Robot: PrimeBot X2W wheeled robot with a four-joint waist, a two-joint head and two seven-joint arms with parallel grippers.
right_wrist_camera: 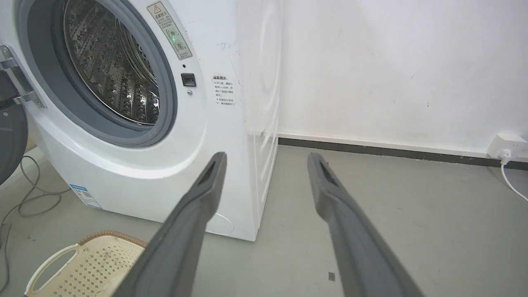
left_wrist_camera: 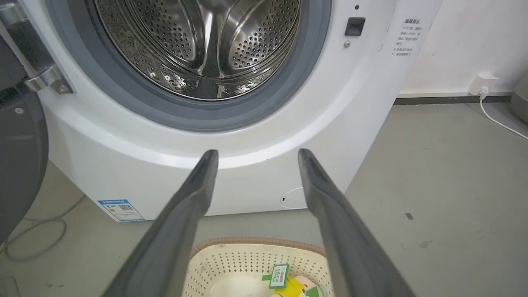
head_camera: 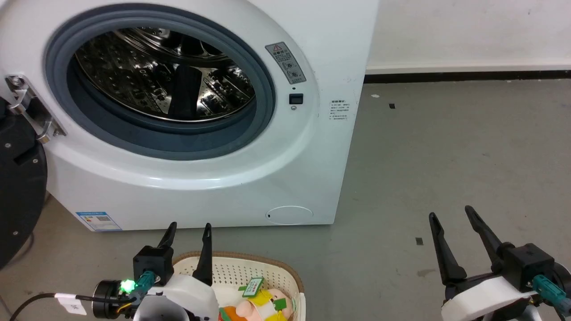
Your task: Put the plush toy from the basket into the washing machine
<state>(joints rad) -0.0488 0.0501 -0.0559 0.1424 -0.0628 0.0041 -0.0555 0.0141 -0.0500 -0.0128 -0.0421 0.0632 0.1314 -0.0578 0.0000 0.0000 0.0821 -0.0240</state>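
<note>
On my head feed the washer (head_camera: 187, 187) stands ahead of me, its black-framed door (head_camera: 18, 196) swung open to the left and the steel drum (head_camera: 134, 76) showing inside the grey ring (head_camera: 265, 111). The basket (head_camera: 272, 264) sits on the grey floor (head_camera: 446, 156) just in front of the washer, at the bottom edge of that feed. The toy (head_camera: 258, 305) lies inside it toward the near side, and its small green-and-white sign (head_camera: 253, 286) sticks up. My left gripper (head_camera: 189, 227) hangs over the basket's left part with its fingers pointing at the washer front. They are spread wide and nothing is between them. On the left wrist feed the toy shows low down between the two fingers, apart from both. My right gripper (head_camera: 450, 213) is well off to the right over open floor, clear of the basket and the washer. Its fingers are spread just as wide and hold nothing. The right wrist feed looks past the washer's corner to a white wall (right_wrist_camera: 392, 62), with a plug (right_wrist_camera: 505, 146) at the baseboard.
</note>
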